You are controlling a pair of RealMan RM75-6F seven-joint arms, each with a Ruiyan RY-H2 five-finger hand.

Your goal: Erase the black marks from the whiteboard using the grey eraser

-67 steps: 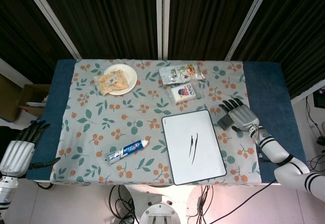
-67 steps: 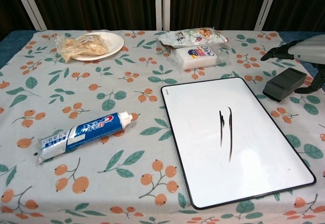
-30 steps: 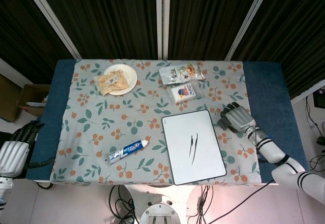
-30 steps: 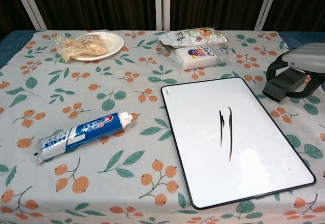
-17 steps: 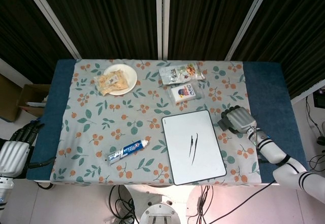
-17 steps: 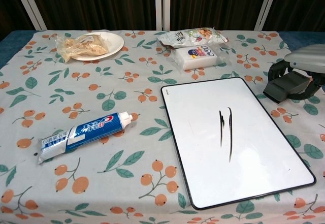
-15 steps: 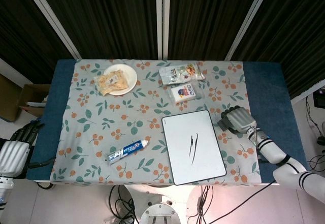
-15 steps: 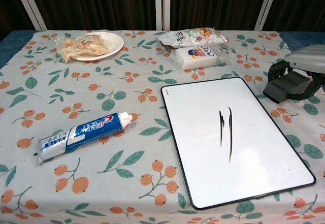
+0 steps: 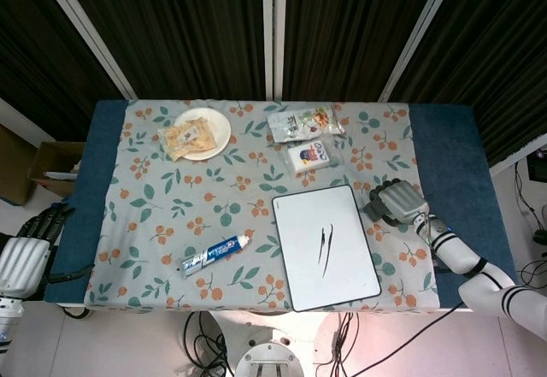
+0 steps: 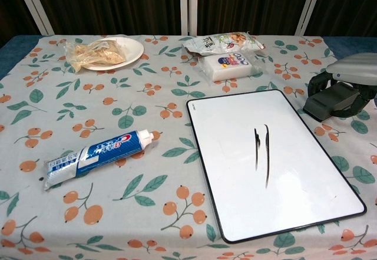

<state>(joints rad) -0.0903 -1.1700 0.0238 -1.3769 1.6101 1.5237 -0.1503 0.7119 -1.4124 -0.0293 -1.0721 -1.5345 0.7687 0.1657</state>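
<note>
The whiteboard (image 9: 299,223) lies on the flowered cloth at the front right, with two thin black marks (image 9: 325,244) near its middle. The chest view shows the same board (image 10: 294,183) and its marks (image 10: 262,148). My right hand (image 9: 400,198) sits just past the board's right edge, its fingers curled down around the grey eraser (image 10: 330,102), which it grips. From the chest camera this hand (image 10: 355,68) covers only the eraser's right end. My left hand (image 9: 26,253) hangs off the table's front left corner, holding nothing, thumb sticking out.
A toothpaste tube (image 9: 214,254) lies left of the board. Behind the board are a white soap pack (image 9: 309,156) and a snack bag (image 9: 303,121). A plate (image 9: 218,120) carrying a bagged snack stands at the back left.
My right hand's fingers have closed over the eraser, and hand and eraser have edged slightly left towards the board. My left hand has drawn its fingers in a little.
</note>
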